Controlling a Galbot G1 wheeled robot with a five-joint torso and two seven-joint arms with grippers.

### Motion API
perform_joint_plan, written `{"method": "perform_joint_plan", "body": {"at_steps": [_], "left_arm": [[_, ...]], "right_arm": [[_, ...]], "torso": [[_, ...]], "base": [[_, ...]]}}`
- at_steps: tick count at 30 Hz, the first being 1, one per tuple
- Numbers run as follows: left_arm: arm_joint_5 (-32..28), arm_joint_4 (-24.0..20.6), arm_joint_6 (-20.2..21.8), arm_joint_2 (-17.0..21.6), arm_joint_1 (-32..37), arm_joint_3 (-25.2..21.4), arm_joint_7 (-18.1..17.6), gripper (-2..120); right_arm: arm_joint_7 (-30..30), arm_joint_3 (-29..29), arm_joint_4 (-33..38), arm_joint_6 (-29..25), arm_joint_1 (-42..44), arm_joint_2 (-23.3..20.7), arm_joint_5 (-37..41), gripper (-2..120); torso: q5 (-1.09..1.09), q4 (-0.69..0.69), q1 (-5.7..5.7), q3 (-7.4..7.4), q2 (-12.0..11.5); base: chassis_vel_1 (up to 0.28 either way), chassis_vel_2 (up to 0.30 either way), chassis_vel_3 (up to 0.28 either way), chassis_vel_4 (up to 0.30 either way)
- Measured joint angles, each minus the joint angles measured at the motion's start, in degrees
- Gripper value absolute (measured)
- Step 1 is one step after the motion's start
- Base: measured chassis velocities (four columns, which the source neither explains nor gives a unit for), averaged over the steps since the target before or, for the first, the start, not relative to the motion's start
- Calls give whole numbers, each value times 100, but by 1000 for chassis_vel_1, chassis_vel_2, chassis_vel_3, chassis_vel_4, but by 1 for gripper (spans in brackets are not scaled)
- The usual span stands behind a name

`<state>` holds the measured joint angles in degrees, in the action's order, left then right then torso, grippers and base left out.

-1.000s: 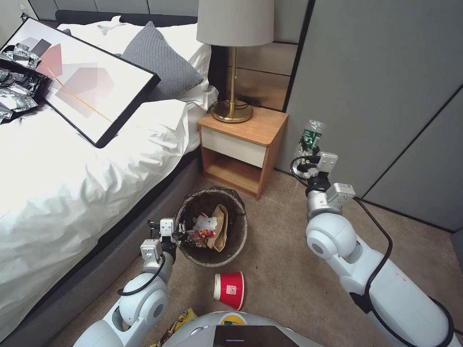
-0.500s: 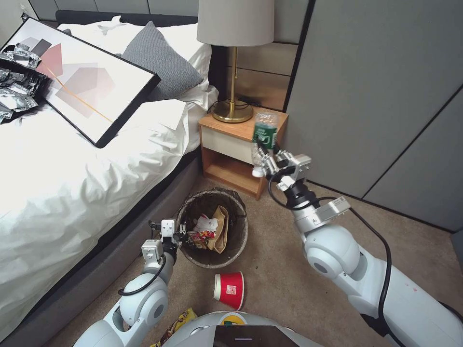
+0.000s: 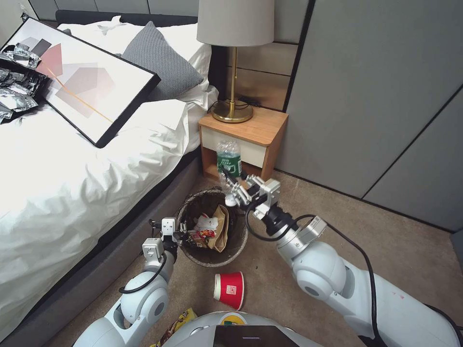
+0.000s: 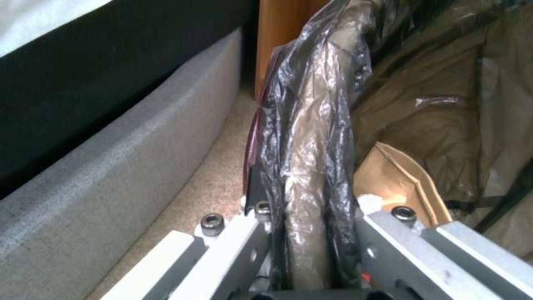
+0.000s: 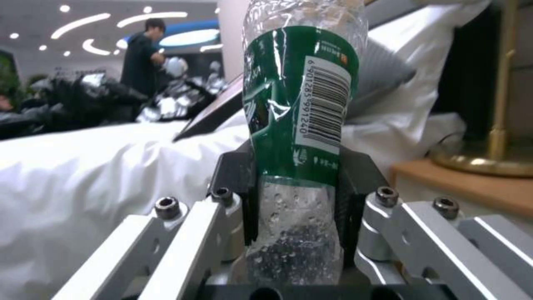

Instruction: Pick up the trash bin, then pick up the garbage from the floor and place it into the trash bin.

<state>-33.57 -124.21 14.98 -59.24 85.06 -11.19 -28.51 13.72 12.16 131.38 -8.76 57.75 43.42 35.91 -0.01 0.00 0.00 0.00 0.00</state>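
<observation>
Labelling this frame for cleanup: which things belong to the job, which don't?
Job:
round lined trash bin, rim held by left gripper
green-labelled clear plastic bottle in right gripper
red paper cup
yellow snack wrapper

Not:
brass lamp
wooden nightstand
framed picture

Even indoor light, blurry wrist views

The bottle (image 5: pixel 300 125) bears a green label with a white barcode panel; the digits beside the bars seem to read 6901285991240. The red cup (image 3: pixel 229 289) on the near floor carries a white QR-code square, too small to read.
</observation>
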Motion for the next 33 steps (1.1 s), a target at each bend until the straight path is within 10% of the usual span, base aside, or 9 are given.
{"method": "perform_joint_plan", "body": {"at_steps": [33], "left_arm": [[-75, -102, 4, -1, -47, -44, -17, 0]], "right_arm": [[275, 1221, -1009, 42, -488, 264, -257, 25]], "torso": [[1, 0, 0, -1, -1]], "base": [[0, 0, 0, 0]]}}
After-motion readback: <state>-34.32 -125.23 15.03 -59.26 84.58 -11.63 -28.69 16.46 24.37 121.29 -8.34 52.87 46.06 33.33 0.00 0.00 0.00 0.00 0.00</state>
